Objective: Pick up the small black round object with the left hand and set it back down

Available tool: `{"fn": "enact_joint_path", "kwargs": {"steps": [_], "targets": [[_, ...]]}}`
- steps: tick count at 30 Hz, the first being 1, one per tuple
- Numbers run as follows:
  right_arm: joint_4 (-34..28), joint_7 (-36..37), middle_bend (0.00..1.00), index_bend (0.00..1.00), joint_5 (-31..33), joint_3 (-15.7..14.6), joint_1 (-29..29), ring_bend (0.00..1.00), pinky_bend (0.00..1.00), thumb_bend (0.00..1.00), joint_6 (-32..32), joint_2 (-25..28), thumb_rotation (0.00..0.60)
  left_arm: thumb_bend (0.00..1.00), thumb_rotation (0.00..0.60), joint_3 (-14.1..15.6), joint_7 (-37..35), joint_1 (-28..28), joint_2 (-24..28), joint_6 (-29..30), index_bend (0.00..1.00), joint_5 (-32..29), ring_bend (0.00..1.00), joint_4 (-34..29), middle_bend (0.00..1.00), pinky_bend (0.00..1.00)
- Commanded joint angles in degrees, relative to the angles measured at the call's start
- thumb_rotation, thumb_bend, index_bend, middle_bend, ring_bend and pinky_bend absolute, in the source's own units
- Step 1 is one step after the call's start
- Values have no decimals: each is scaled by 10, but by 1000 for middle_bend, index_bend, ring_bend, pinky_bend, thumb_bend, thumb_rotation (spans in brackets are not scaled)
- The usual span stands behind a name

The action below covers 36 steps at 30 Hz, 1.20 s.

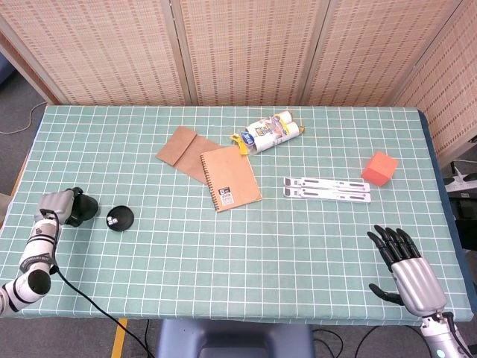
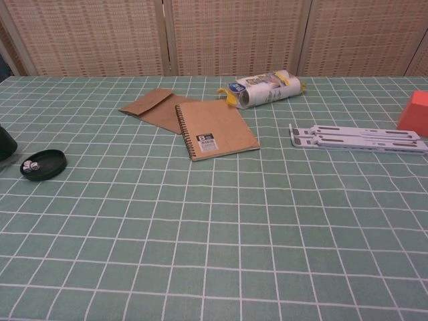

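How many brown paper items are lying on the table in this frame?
2: a brown envelope toward the back left of centre, and a spiral notebook overlapping its right edge, just in front of the wrapped rolls. None looks hidden.

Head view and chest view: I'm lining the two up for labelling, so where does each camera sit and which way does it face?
Head view: high above the near table edge, looking steeply down on the whole table; shows the left hand and the right hand.
Chest view: low at the near edge, looking across the tabletop toward the woven screen; only a dark sliver, the black cup held by the left hand, at the left border.
Shared: small black round object, notebook, orange block.
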Motion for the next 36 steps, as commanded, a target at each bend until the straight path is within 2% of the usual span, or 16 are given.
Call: {"fn": "enact_joint_path", "kwargs": {"steps": [1, 3, 5, 7, 10, 16, 18, 20, 21, 22, 24, 25, 27, 29, 31, 36], "targets": [[0, -4, 0, 0, 1, -1, 2, 0, 0, 92, -5, -2, 600, 410, 600, 4, -4, 4, -11, -34, 352, -11, 288, 19, 307, 458], [0, -8, 0, 0, 1, -1, 2, 0, 0, 92, -7, -4, 600, 410, 600, 2, -10, 6, -12, -42, 244, -5, 210, 21, 224, 408], [-1, -10, 0, 0, 2, -1, 2, 0, 0, 92, -8, -5, 600, 409, 600, 2, -13, 6, -10, -49, 77, 3, 101, 19, 103, 348], [-1, -13, 0, 0, 3, -1, 2, 0, 0, 94, -8, -6, 600, 409, 600, -1, -21, 6, -4, -63, 5, 10, 19, 14, 18, 266], [-2, -18, 0, 0, 5, -1, 2, 0, 0, 103, -10, -6, 600, 415, 600, -17, -48, 15, 0, -58, 0, 39, 0, 10, 0, 122], [-4, -19, 0, 0, 3, -3, 2, 0, 0, 114, -11, -3, 600, 404, 600, -21, -68, 34, 12, -36, 0, 93, 0, -7, 0, 53], [-6, -18, 0, 0, 0, -5, 2, 0, 0, 119, -12, -2, 600, 401, 600, -31, -90, 53, 20, 4, 0, 128, 0, -30, 0, 40], [-6, -15, 0, 0, -2, -5, 1, 0, 0, 120, -8, -2, 600, 398, 600, -46, -137, 90, 36, 69, 0, 197, 0, -78, 0, 24], [-5, -11, 0, 0, -3, -5, 1, 0, 0, 120, -5, -2, 600, 395, 600, -55, -187, 127, 48, 131, 0, 271, 0, -123, 0, 15], [-4, -9, 0, 0, -3, -4, 1, 0, 0, 120, -5, -4, 600, 392, 600, -49, -219, 158, 56, 184, 0, 339, 0, -151, 0, 6], [-2, -7, 0, 0, -4, -6, 2, 0, 0, 120, -8, -8, 600, 394, 600, -15, -264, 218, 63, 284, 0, 473, 0, -188, 0, 0], [-1, -10, 0, 0, -7, -9, 3, 0, 0, 120, -13, -9, 600, 397, 600, 16, -278, 256, 59, 346, 0, 553, 0, -192, 0, 0], [0, -16, 0, 0, -15, -15, 5, 0, 0, 120, -19, -11, 600, 397, 600, 65, -283, 317, 36, 435, 0, 657, 0, -166, 0, 0], [0, -18, 0, 0, -17, -16, 4, 0, 0, 120, -18, -11, 600, 396, 600, 91, -289, 359, 9, 489, 0, 709, 0, -123, 0, 0], [1, -19, 0, 0, -17, -15, 2, 0, 0, 120, -13, -12, 600, 404, 600, 101, -274, 369, 3, 497, 0, 740, 0, -98, 0, 0], [-7, -24, 0, 0, -20, -21, -3, 0, 0, 120, -11, -8, 600, 416, 600, 88, -294, 376, 7, 483, 0, 732, 0, -93, 0, 0]]}}
